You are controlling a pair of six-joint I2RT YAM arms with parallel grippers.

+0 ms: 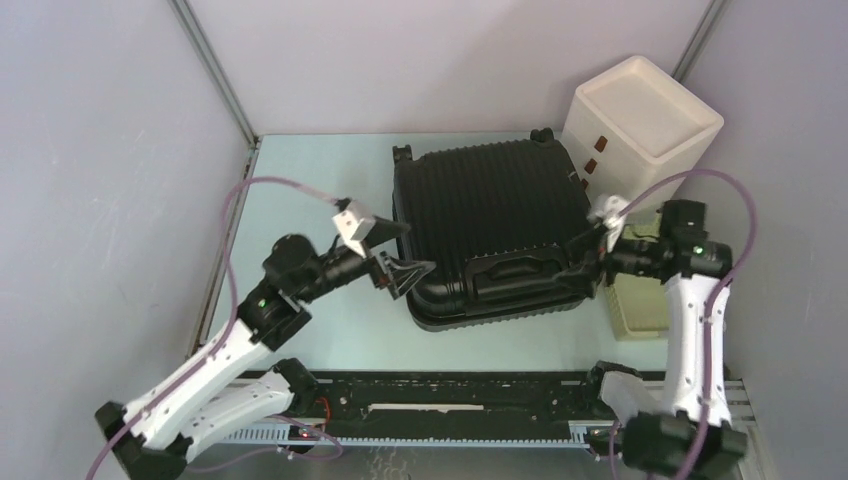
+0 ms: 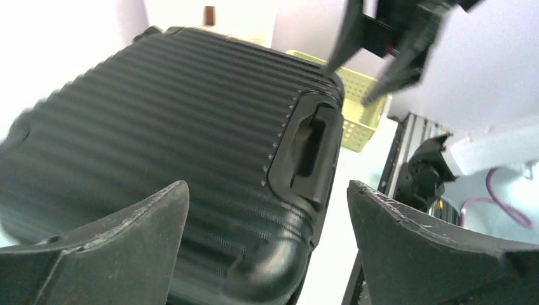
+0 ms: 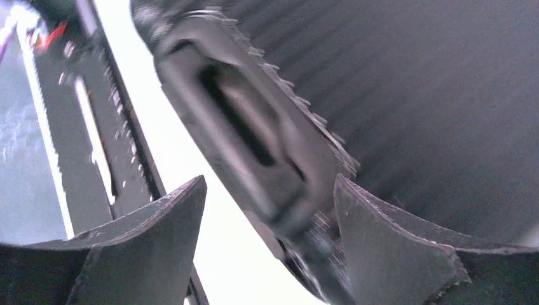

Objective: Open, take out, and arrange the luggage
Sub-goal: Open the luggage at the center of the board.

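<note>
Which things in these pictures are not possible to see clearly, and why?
Luggage interior: every view, the closed shell hides it.
Basket contents: the right arm covers it in the top view, its own wall in the left wrist view.
Details around the handle: right wrist view, motion blur.
Whether the right gripper touches the luggage: top view, black on black.

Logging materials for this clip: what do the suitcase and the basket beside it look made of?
Suitcase: probably hard moulded plastic, black and ribbed, with a dull sheen along the ridges. Basket: likely plastic too, pale yellow with moulded slats, matte as far as shows.
</note>
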